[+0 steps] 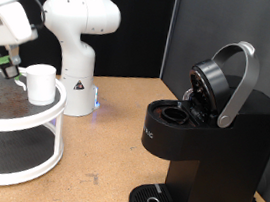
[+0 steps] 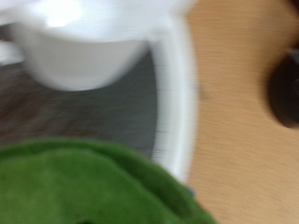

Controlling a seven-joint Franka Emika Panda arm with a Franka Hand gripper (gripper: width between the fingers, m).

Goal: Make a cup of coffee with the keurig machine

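The white cup (image 1: 42, 83) stands upright on the top tier of a round white stand (image 1: 42, 118) at the exterior view's left. My gripper (image 1: 3, 60) hangs just left of the cup, over the stand's dark top, shut on a small dark pod with a green top (image 1: 6, 63). In the wrist view the green pod top (image 2: 84, 187) fills the near edge as a blur, and the cup (image 2: 84, 51) sits just beyond it. The black keurig machine (image 1: 210, 142) stands at the exterior view's right with its grey-handled lid (image 1: 240, 86) raised and the pod chamber open.
The stand has two tiers with a white rim (image 2: 176, 103). The white arm base (image 1: 75, 77) stands behind it. Bare wooden table (image 1: 108, 148) lies between stand and machine. A dark blurred shape (image 2: 285, 89) shows at the wrist view's edge.
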